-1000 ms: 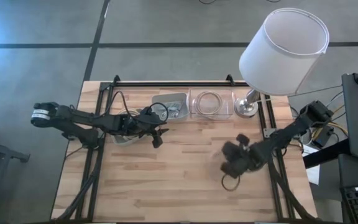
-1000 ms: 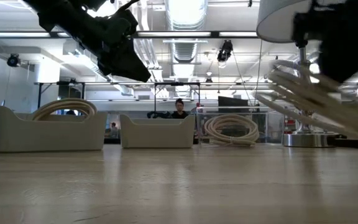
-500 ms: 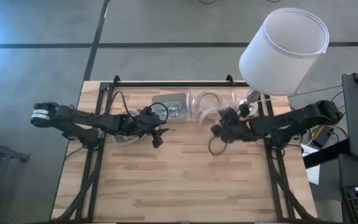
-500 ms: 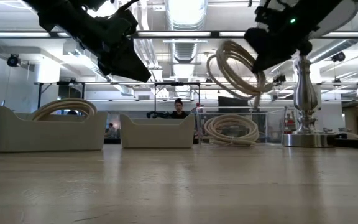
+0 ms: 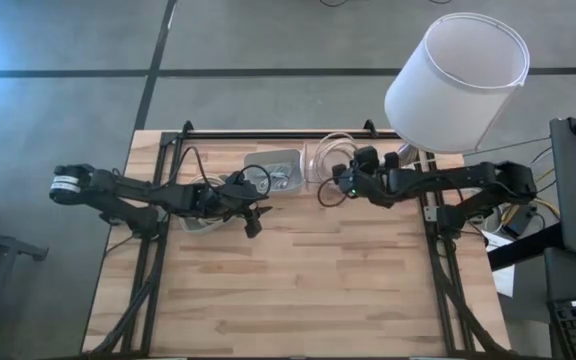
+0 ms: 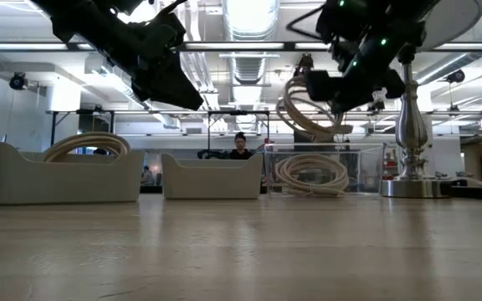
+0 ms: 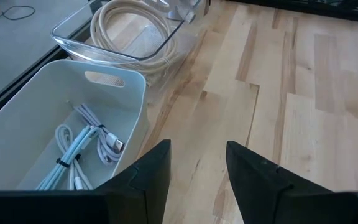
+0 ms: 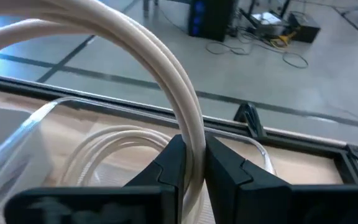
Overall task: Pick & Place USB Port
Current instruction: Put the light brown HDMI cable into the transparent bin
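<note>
My right gripper (image 8: 190, 163) clamps several strands of a coiled cream USB cable (image 6: 301, 107), hanging above the clear bin (image 5: 326, 166). It looks light and floppy; best pinched across the bundle. Left gripper (image 7: 196, 174) waits, fingers apart.

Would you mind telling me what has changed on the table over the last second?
The right gripper, shut on the coiled cream cable, swung from the table's front right to just above the clear bin at the back. The left gripper stayed open beside the white bin.
</note>
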Available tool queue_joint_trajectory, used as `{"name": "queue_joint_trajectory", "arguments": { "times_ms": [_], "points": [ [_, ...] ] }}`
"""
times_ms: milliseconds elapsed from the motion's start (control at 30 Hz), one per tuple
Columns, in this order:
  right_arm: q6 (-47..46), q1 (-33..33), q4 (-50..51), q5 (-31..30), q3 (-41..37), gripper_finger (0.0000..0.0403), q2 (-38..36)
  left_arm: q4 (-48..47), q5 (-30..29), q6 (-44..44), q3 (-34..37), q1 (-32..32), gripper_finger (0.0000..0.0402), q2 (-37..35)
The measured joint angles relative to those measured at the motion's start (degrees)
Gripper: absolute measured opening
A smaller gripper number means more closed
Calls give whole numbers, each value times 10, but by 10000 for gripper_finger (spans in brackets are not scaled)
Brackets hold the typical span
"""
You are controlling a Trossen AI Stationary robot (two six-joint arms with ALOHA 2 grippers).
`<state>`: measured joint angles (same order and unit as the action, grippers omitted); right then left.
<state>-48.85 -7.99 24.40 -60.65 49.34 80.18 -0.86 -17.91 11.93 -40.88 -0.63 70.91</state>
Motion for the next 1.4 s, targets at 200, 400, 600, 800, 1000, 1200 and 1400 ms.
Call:
{"name": "queue_joint_trajectory", "arguments": {
  "times_ms": [200,400,600,800,1000,1200,1400],
  "points": [
    [-23,-17,1,-2,0,40,55,0,0,0,0,0,158,0],
    [-41,-21,2,0,0,39,98,0,0,0,0,0,158,0],
    [-71,-23,0,-20,0,40,124,0,0,0,0,0,158,0],
    [-80,-32,3,-52,-1,40,115,0,0,0,0,0,158,0],
    [-80,-42,-1,-54,-1,34,95,0,0,0,0,0,158,0],
    [-95,-45,-12,-59,-1,34,93,0,0,0,0,0,158,0],
    [-110,-47,-12,-73,-1,34,95,0,0,0,0,0,158,0]
  ]
}}
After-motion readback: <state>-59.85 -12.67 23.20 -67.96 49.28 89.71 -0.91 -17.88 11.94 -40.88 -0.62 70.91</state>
